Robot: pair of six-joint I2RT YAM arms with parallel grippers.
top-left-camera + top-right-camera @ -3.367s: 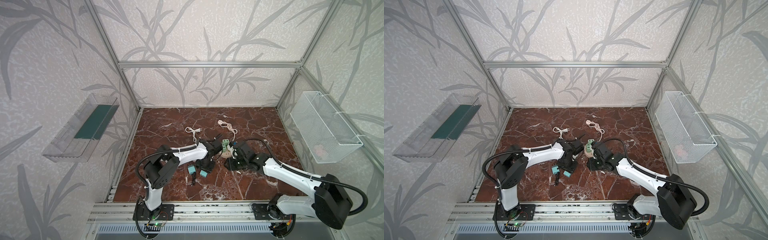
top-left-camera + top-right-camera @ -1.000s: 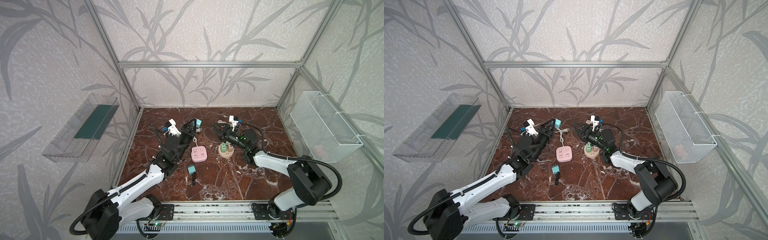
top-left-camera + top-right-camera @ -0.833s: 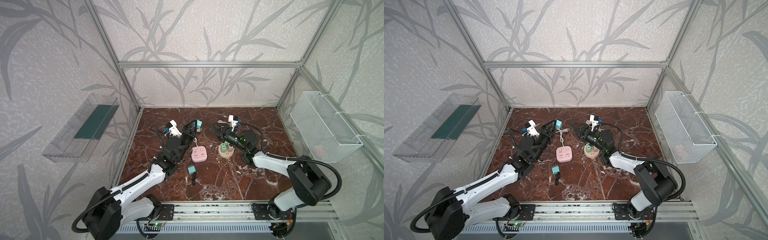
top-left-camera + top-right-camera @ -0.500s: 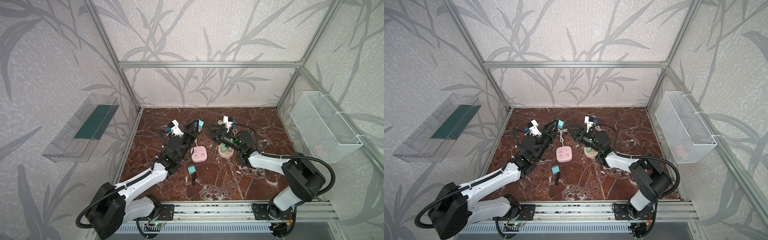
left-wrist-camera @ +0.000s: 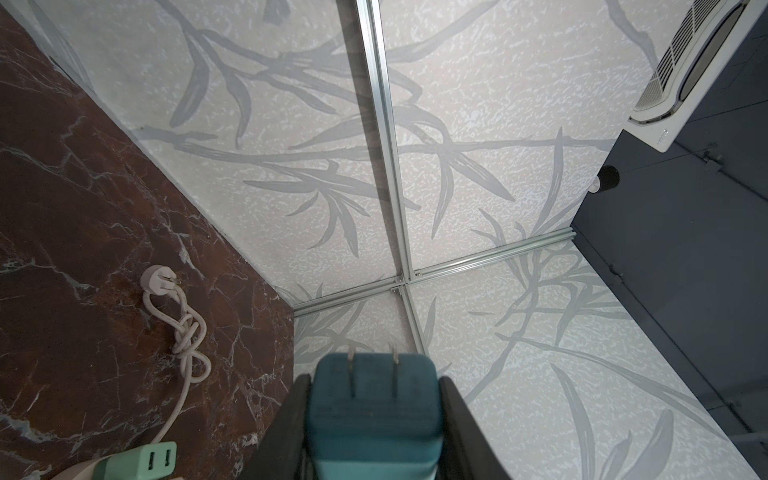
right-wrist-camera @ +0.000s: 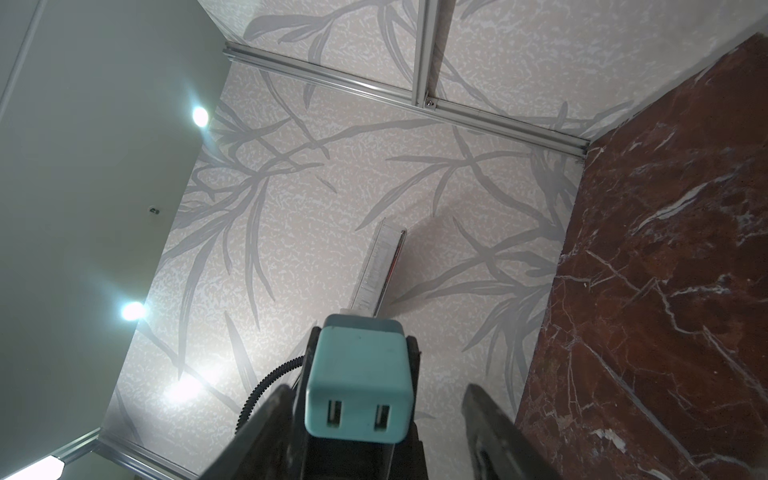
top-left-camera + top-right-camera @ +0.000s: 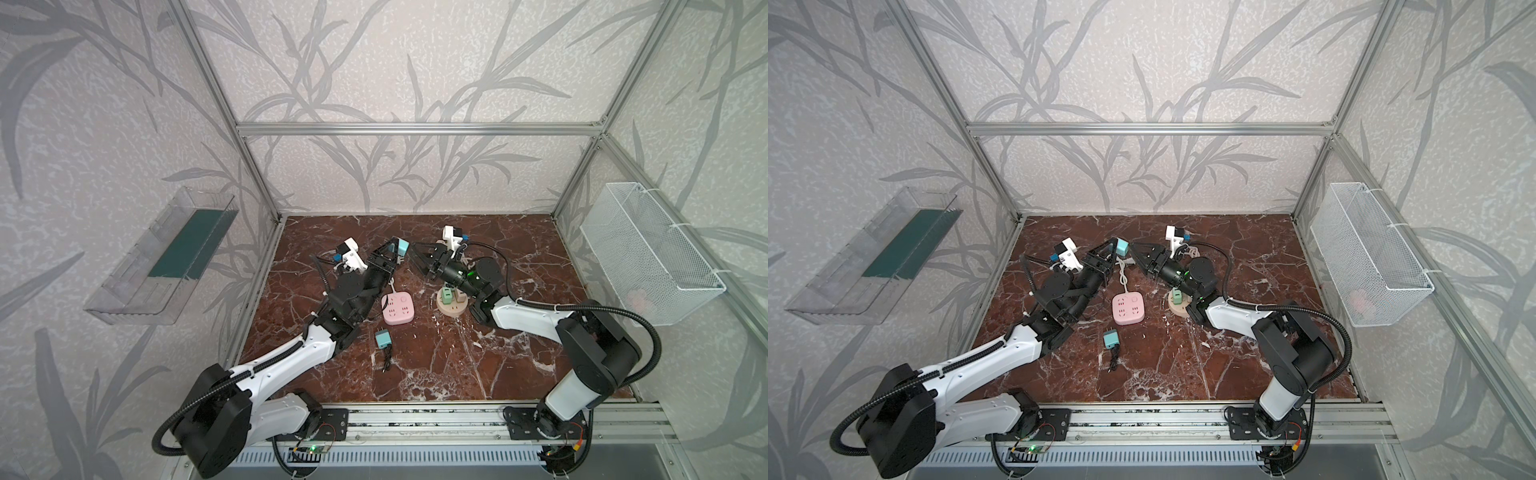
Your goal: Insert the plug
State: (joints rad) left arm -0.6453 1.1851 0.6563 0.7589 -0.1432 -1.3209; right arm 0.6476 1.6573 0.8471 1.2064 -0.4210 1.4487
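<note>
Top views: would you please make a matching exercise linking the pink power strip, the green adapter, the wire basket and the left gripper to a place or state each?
Things: A pink power strip; B green adapter; C wire basket; D left gripper.
States: 1 on the round beige socket; 2 on the right-hand wall; 3 shut on the teal charger; 4 flat on the marble table.
Pairs: A-4, B-1, C-2, D-3

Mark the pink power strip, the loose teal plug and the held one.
pink power strip (image 7: 398, 308), in a top view: top face.
loose teal plug (image 7: 383, 337), in a top view: body.
held teal plug (image 5: 372, 399), left wrist view: pronged face.
</note>
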